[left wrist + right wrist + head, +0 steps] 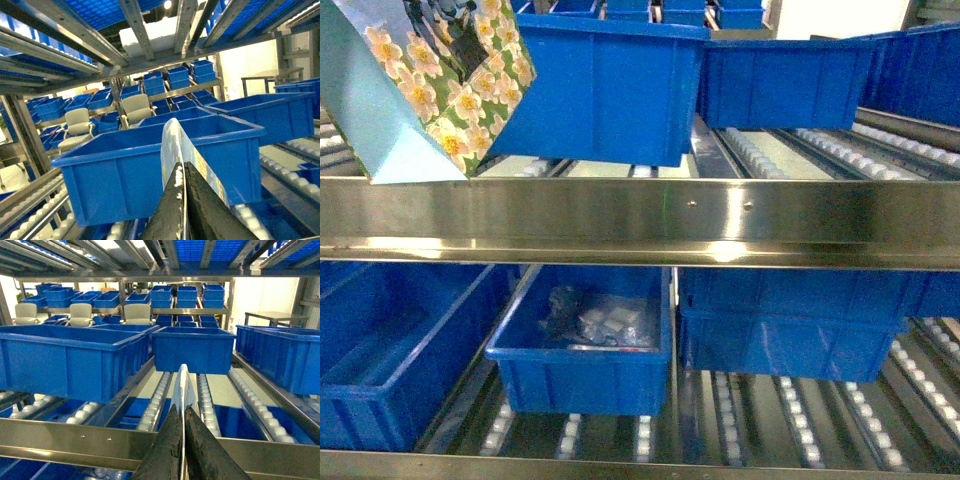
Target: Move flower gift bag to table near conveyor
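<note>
A tent-shaped paper gift bag [430, 85] printed with white-and-yellow daisies on green, its side panel pale blue, hangs tilted in the upper left of the head view, its lower corner level with the broad shiny steel shelf rail [640, 222] that crosses the middle of the frame. Whether the corner touches the rail cannot be told. Behind the bag, a large blue plastic crate [605, 85] sits on the upper tier of the roller conveyor [840, 150], whose tracks of small white rollers run back on the right side of the frame.

At the bottom centre of the left wrist view, the left gripper [184, 200] shows two dark fingers pressed together on a thin upright edge of the bag [172, 145]. At the bottom centre of the right wrist view, the right gripper [183, 440] likewise has its dark fingers closed against a thin white sheet edge [183, 385] that rises between them.

On the lower tier, centre of the head view, a smaller blue crate [585, 345] holds clear plastic packets [595, 320]. Pale office chairs [80, 314] stand among distant crate shelves in the upper left of the right wrist view.
</note>
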Robot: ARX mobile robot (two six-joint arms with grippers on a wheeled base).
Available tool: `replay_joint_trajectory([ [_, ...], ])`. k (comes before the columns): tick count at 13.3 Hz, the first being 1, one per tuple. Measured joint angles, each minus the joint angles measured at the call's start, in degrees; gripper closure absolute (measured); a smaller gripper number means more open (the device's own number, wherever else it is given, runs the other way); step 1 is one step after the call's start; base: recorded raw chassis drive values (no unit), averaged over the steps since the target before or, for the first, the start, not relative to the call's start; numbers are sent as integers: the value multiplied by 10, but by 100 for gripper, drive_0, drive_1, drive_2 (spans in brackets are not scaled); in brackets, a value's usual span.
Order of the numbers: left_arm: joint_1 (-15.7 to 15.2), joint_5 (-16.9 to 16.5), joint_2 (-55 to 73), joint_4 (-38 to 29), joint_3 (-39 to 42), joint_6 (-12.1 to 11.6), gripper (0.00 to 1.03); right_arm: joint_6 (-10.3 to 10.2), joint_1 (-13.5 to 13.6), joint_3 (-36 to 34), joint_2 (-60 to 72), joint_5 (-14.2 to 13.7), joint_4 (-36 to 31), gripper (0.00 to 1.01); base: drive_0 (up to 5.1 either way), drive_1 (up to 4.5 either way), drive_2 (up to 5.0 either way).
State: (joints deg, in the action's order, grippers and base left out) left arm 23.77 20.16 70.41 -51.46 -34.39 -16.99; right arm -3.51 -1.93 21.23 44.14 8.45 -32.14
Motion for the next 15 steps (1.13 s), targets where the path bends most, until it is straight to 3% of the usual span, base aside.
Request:
replay_joint_trajectory([
  [15, 0, 0, 0, 0, 0, 0, 101, 0, 0, 0, 0, 0, 0, 98, -490, 234, 258],
])
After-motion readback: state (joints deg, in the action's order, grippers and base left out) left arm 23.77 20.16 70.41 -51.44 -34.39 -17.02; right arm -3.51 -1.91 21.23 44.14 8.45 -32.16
